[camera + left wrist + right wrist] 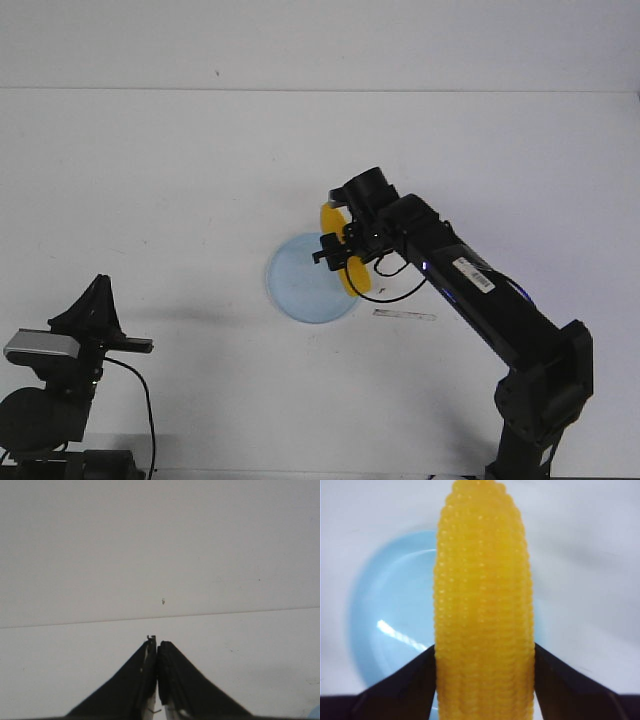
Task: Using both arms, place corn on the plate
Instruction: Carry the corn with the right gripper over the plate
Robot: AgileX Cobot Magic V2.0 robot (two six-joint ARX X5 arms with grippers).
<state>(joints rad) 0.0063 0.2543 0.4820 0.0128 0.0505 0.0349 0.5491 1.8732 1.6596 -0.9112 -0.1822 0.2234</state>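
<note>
- Front view: the corn is clamped in the right gripper and held at the right-hand edge of the plate.
- Two yellow parts of the cob are seen either side of the black gripper body: one at the far side by the wrist, one at the near side over the plate rim. The long axis therefore runs roughly far-to-near in that view, slightly slanted.
- Whether the cob is touching the plate or is held clear of it cannot be told from these frames.
- Right wrist view: the corn is pinched across its width between the two black fingers, one pressed on each flank. The long axis is directed straight away from the wrist, with the rounded, narrowing tip at the far end.
- The pale blue plate is seen behind and below the cob, mostly to one side of it; a glare streak is visible on its surface.
- The right arm is extended from its base at the near right of the white bench towards the centre.
- Left wrist view: the left gripper is pressed together, tips meeting, with nothing between them; bare bench is seen ahead, with a bit of the plate's edge at the lower right corner.
- Front view: the left arm is folded at the near left, well apart from plate and corn.
- A thin pale strip is lying flat on the bench just right of the plate.
</note>
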